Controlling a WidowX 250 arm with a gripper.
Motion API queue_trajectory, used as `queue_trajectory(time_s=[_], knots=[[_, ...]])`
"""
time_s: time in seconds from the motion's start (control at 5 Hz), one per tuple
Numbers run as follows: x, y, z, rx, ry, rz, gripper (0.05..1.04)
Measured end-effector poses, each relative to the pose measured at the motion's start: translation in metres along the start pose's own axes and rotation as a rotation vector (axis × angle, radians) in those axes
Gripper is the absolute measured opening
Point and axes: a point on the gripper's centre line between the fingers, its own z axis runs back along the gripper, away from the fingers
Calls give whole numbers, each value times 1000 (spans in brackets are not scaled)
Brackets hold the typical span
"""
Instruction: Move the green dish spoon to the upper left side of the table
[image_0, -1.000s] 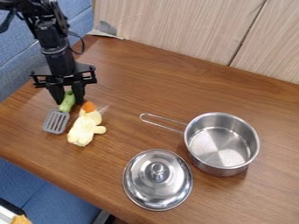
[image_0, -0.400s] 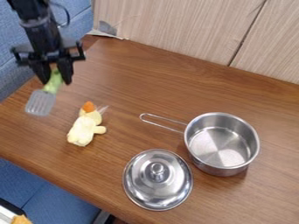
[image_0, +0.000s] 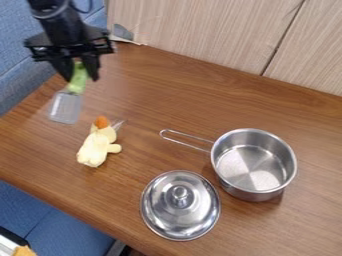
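The gripper (image_0: 79, 77) is at the upper left of the frame, its two fingers closed on the green handle (image_0: 77, 83) of the green dish spoon (image_0: 65, 107), parted only by the handle's thickness. The tool looks more like a turner, with a flat grey blade hanging down and slightly to the left. A second ago it was lower in the frame, right beside the yellow plush toy (image_0: 95, 149); since then the arm has carried it first up and to the left, then back a little to the right and farther up. The blade now hangs apart from the toy, which has not shifted, and neither have the steel pot (image_0: 234, 189) and the lid (image_0: 180, 220) toward the lower right. For the task this means the pick-up has probably worked and the carry is well along, with the spoon near the upper left part of the table (image_0: 153, 100). What remains, I judge, is to settle over the wood, lower it and let go; too far left, and it could drop off the edge.
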Motion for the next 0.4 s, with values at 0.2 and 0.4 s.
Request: queue_trajectory(time_s=[0.2, 0.4], knots=[[1, -20, -1, -8, -19, -71, 439], [-2, -29, -4, -6, -9, -101, 439]])
